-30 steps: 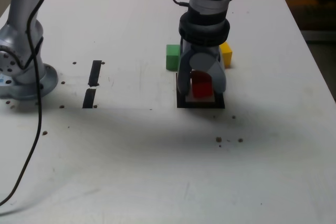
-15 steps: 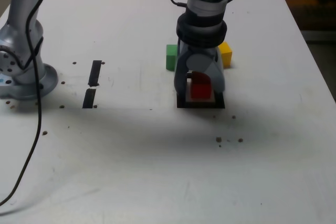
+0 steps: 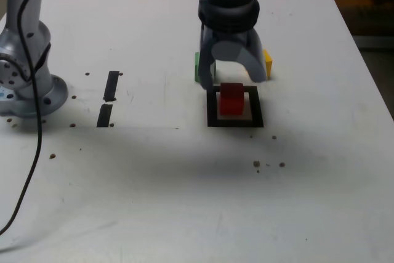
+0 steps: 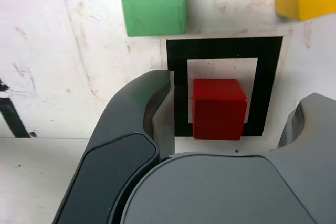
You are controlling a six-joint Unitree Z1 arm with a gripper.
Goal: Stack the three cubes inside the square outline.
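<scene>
As tool (image 3: 233,79) hangs above, green cube (image 3: 197,66) sits half-hidden.

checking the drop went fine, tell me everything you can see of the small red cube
The small matte red cube looks solid and plain, with crisp edges and no markings. It sits flat and upright on the white patch inside the square black tape outline, roughly centred. Nothing grips it: the grey gripper is open above, its jaws clear of the cube's sides.
</scene>
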